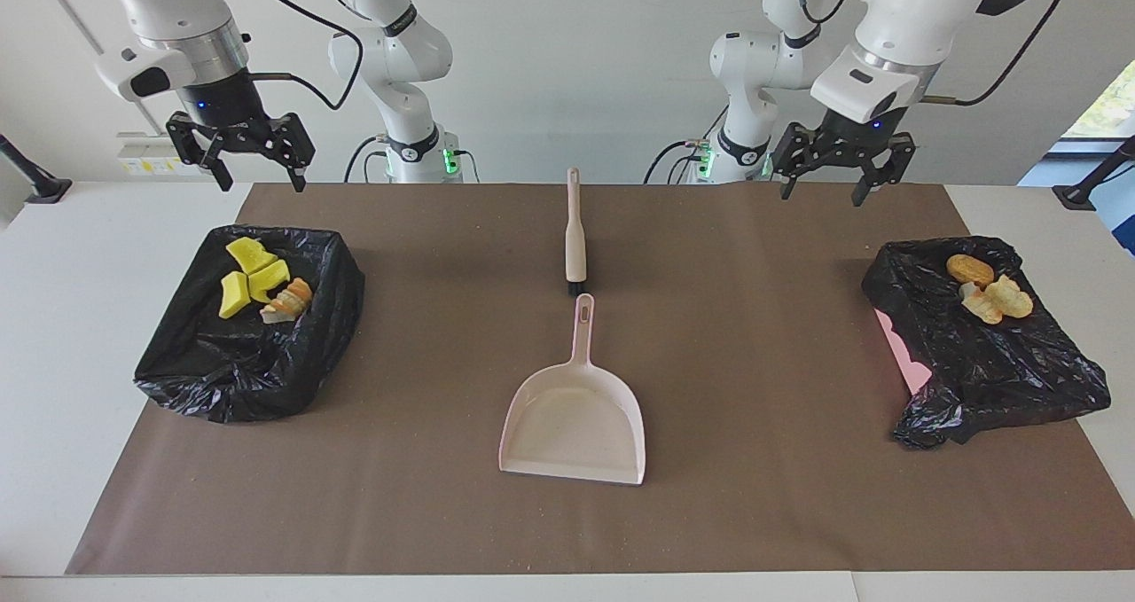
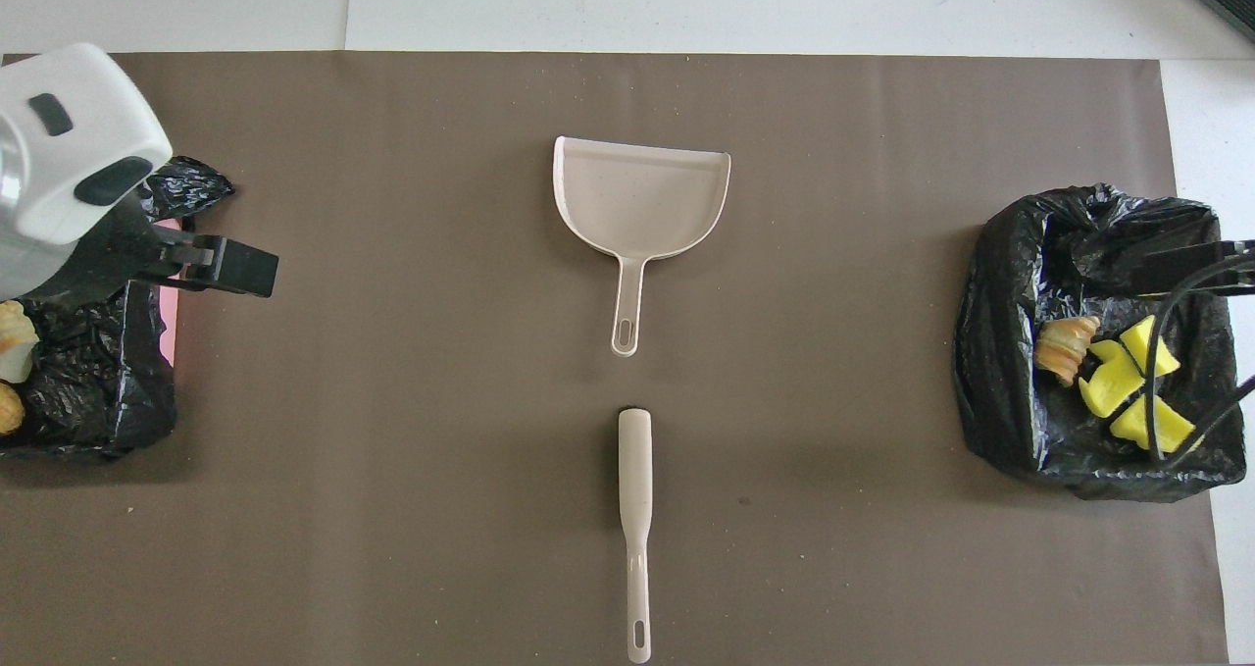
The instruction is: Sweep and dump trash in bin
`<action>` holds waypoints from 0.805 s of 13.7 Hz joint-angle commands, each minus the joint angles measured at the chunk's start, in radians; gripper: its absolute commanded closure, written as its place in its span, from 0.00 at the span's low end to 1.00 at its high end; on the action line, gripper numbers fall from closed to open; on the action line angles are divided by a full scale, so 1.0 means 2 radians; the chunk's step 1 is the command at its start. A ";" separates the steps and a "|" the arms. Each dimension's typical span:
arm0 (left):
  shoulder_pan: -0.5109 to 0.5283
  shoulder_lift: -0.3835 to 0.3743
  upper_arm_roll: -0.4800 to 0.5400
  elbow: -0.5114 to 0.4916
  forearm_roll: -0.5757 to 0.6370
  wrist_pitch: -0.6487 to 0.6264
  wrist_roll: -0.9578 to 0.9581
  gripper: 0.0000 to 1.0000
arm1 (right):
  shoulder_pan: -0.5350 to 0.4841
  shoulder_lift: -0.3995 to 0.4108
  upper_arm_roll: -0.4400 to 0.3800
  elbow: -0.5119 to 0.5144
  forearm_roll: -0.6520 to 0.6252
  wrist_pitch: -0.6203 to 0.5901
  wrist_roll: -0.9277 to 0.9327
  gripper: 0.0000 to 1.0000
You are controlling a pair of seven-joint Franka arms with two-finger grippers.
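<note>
Item: trash, sorted into two bins. We count yellow chunks [image 1: 246,276] in the bin [image 1: 177,371] beneath the released right claw [image 1: 248,160]; tan chunks [image 1: 984,287] in the collapsed bin [image 1: 1020,380] under the released left claw [image 1: 837,169]. Dustpan [image 1: 575,425] empty mid-tabletop. Risk: that sagging liner spills.

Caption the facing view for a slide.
Pale pink plastic dustpan and brush lie released mid-table; sponge trash sits in black-bagged bins.

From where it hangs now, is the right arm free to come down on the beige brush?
Probably yes. The right gripper is open and empty, and the beige brush lies bare on the brown mat, apart from the pink dustpan.
</note>
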 commanded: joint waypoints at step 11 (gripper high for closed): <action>0.061 0.047 0.004 0.078 0.006 -0.067 0.058 0.00 | -0.001 -0.006 -0.001 -0.002 0.000 -0.006 -0.007 0.00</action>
